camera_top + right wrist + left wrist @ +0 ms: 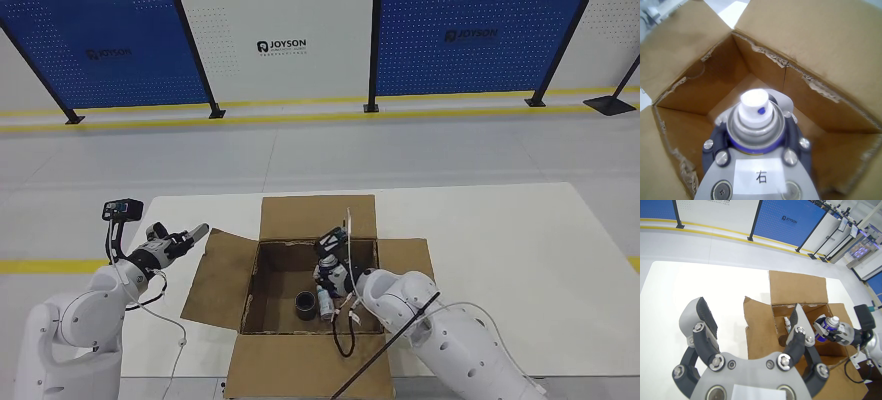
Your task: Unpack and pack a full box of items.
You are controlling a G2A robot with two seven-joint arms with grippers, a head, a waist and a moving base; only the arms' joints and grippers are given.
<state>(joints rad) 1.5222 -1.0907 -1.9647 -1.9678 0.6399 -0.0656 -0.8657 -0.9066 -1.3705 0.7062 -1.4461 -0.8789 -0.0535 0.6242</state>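
An open cardboard box point(272, 218) stands mid-table with its flaps spread. My right gripper point(328, 283) is inside the box opening, shut on a blue spray can point(826, 326) with a white nozzle point(755, 108), held nearly upright above the box floor point(745, 89). A dark cylinder point(305, 303) and a small white bottle point(787, 324) remain inside the box. My left gripper point(751, 315) hangs open with nothing in it over the bare table to the left of the box, also seen in the top view as the left gripper point(187, 238).
The white table point(500, 240) has free room on both sides of the box. The left flap point(215, 278) sticks out toward my left arm. A black cable point(345, 340) loops over the near flap. Blue barrier panels point(100, 50) stand on the floor beyond the table.
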